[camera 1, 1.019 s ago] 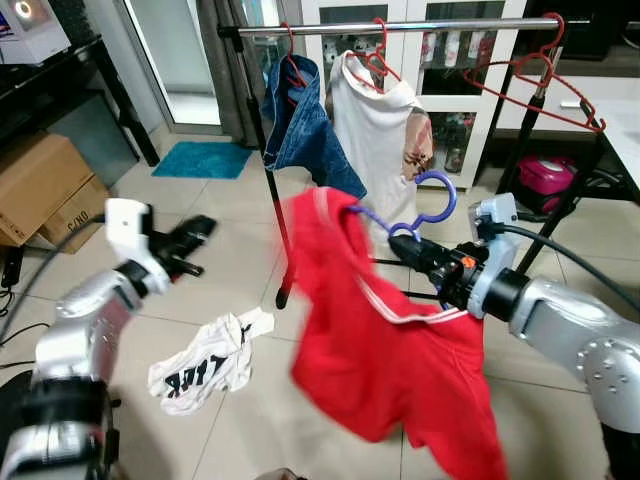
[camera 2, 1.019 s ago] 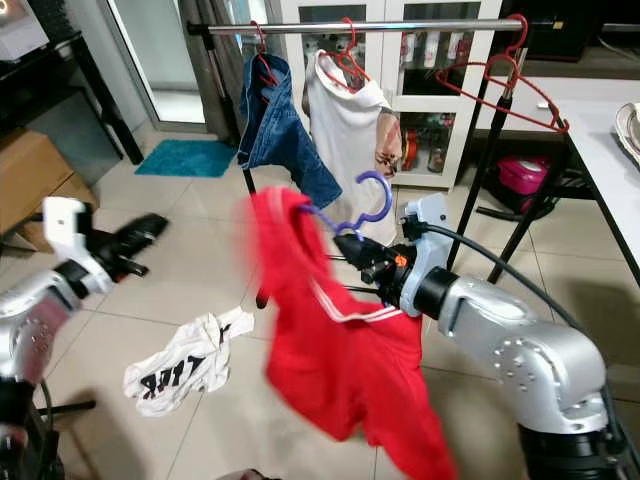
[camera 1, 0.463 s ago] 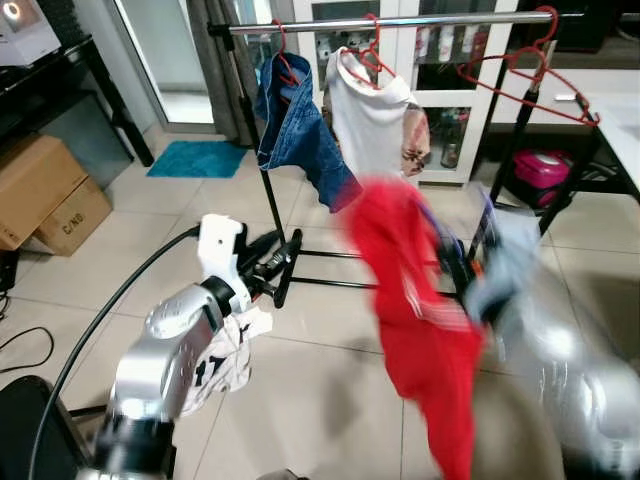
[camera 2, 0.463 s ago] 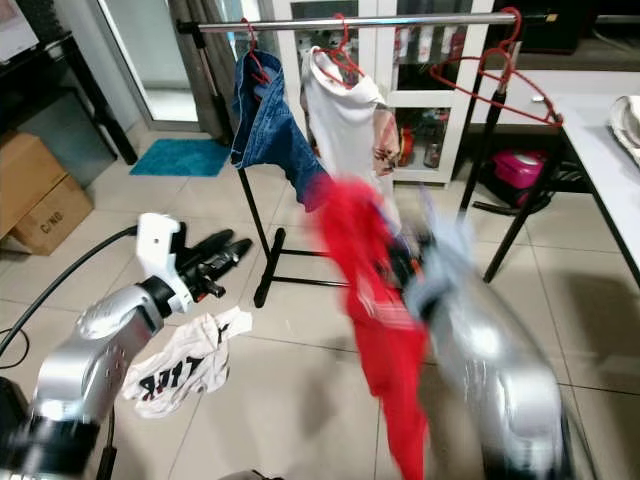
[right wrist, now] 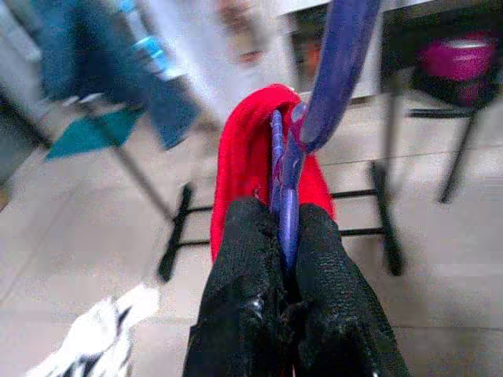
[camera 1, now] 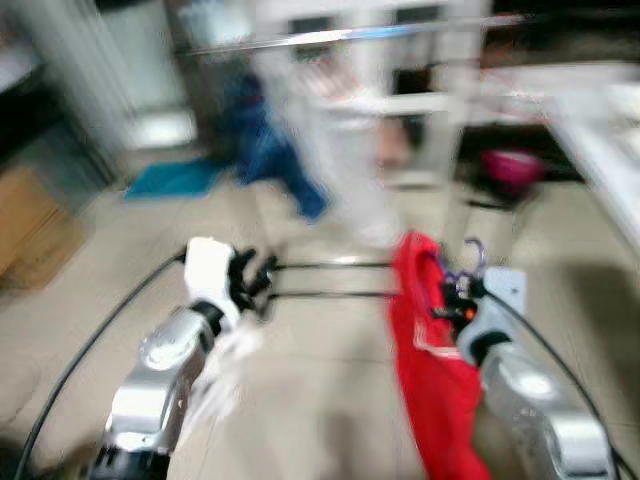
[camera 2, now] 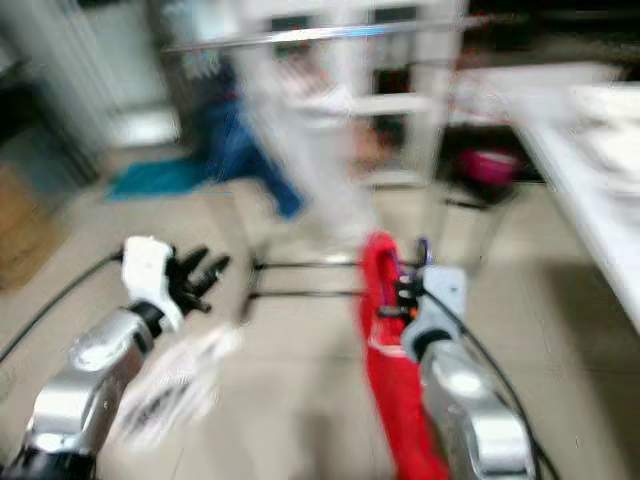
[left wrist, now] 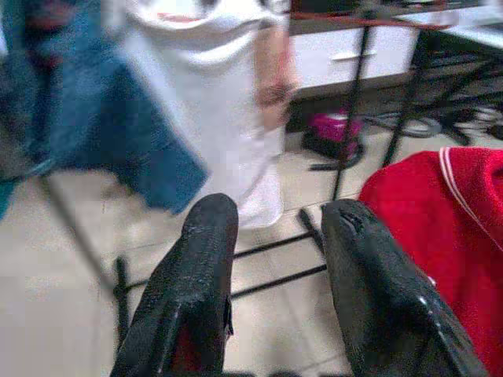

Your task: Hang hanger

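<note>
A purple hanger (right wrist: pixel 338 63) carries a red shirt (camera 1: pixel 432 380), and my right gripper (right wrist: pixel 284 216) is shut on the hanger's neck just below its hook. The shirt hangs down in front of my right arm, low and to the right of centre. The clothes rail (camera 1: pixel 350 35) runs across the top of the blurred eye views, with a blue denim garment (left wrist: pixel 118 133) and a white shirt (left wrist: pixel 204 86) hanging from it. My left gripper (left wrist: pixel 275 236) is raised at the left, open and holding nothing, pointing towards the rail's foot.
A white printed garment (right wrist: pixel 102 338) lies on the tiled floor beside my left arm. A pink object (left wrist: pixel 334 129) sits under the white table (camera 2: pixel 590 110) at the right. The rack's black floor bars (left wrist: pixel 275 279) lie ahead.
The whole picture has swung and blurred, so the camera is moving. The red shirt on its hanger now hangs lower and nearer to me. My left arm stays raised.
</note>
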